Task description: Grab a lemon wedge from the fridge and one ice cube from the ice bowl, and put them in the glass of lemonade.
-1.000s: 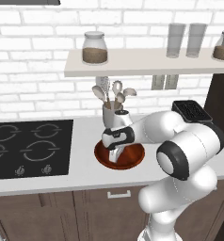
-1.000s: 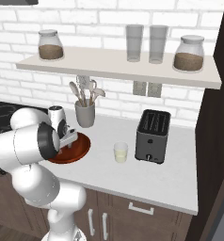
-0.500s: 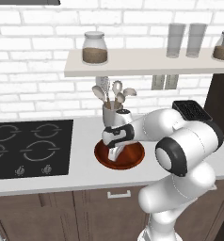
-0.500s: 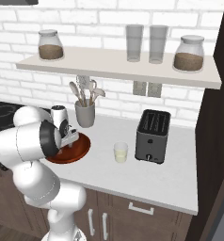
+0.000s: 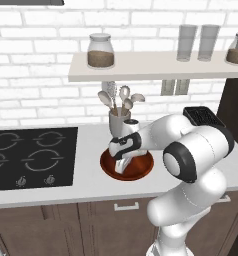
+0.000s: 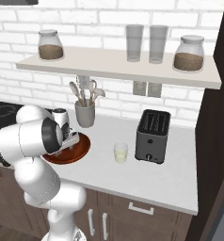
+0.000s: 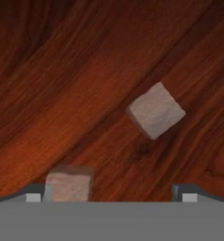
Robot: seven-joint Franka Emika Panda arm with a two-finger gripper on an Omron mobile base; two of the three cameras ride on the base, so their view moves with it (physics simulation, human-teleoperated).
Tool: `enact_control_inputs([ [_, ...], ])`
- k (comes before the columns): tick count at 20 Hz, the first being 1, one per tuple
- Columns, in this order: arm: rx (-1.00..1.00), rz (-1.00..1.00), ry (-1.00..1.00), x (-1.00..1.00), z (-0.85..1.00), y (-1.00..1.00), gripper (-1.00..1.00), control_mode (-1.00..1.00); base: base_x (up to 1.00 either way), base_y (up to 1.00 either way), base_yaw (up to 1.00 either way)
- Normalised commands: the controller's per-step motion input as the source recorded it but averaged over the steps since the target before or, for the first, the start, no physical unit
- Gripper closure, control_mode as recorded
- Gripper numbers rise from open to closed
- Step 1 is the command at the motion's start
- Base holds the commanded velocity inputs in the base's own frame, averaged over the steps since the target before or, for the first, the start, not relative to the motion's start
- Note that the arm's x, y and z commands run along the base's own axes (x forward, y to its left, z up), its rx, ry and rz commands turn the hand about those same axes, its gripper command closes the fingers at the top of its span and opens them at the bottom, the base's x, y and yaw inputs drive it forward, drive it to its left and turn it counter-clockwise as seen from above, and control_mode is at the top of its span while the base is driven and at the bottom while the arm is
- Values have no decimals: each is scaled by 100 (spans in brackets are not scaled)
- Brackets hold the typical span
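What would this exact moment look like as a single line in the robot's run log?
stage: reaching for ice | fingers: open, down inside round reddish-brown wooden bowl | pale ice cubes in bowl: not gripped | small glass of lemonade: beside black toaster

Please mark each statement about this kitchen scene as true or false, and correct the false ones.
1. The gripper hangs open over the round reddish-brown wooden bowl. True.
2. The hand view shows a pale ice cube lying in the bowl. True.
3. The small glass of pale yellow lemonade stands on the white wall shelf. False: it stands on the counter, left of the black toaster.
4. The gripper holds an ice cube. False: it holds nothing.
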Motion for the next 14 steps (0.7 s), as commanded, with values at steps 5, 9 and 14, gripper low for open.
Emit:
enact_control_inputs([
  [5,0,-1,0,3,0,9,-100,-100,0,0,0],
  [9,0,0,0,4,0,15,-100,-100,0,0,0],
  [14,0,0,0,0,-3,5,-100,-100,0,0,0],
])
